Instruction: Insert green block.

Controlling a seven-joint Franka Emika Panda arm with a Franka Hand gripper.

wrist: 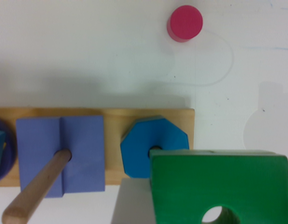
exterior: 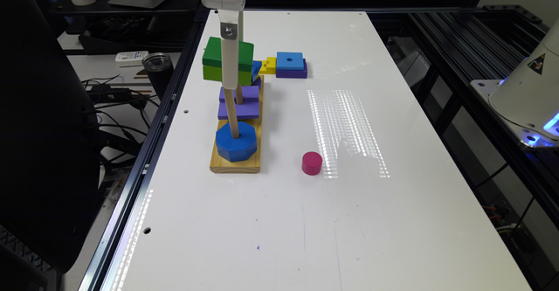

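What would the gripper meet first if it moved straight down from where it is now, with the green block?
Probably the peg standing in the blue octagon block. The gripper holds the green block above that end of the wooden base, but whether hole and peg align is unclear.

The scene is brightly and evenly lit, seemingly from overhead. A striped glare patch is thrown across the white table [exterior: 393,203], well apart from the gripper [exterior: 230,70]. Soft grey shadows are cast beside the wooden base [wrist: 113,119] in the wrist view, where the green block [wrist: 218,182] nearest the gripper is blurred.
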